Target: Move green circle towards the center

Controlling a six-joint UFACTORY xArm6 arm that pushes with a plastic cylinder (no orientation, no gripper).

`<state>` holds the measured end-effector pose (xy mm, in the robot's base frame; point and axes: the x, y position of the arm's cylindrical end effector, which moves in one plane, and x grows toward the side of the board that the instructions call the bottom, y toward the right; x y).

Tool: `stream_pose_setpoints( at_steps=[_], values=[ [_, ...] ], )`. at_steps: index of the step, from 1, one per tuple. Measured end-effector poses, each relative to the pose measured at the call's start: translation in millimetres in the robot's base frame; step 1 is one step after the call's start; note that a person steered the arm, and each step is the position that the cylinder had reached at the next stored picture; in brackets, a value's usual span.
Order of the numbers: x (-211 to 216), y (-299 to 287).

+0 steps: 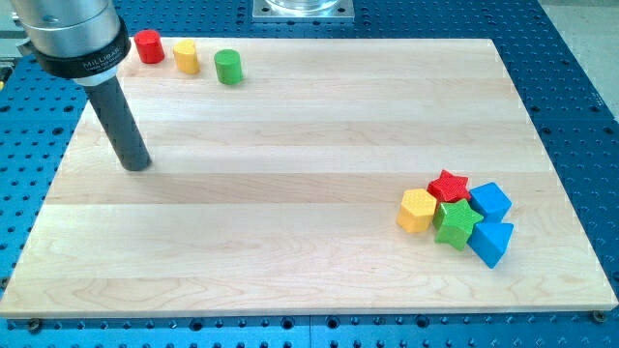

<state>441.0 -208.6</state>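
The green circle [228, 67] is a short green cylinder near the view's top left of the wooden board [290, 251]. A yellow cylinder [186, 57] and a red cylinder [149, 46] stand in a row to its left. My tip [137, 164] rests on the board below and to the left of the green circle, well apart from it and touching no block.
A cluster sits at the view's lower right: a yellow hexagon [418, 211], a red star [449, 186], a green star [456, 222], a blue cube [490, 201] and a blue triangle [491, 241]. Blue perforated table [580, 77] surrounds the board.
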Motion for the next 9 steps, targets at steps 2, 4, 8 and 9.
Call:
stream_pose_setpoints(
  at_steps=[2,4,8,9],
  values=[
    [-80.7,-77.6],
    [-222.7,-68.8],
    [-176.1,139.1],
    [-115.7,195.0]
  ],
)
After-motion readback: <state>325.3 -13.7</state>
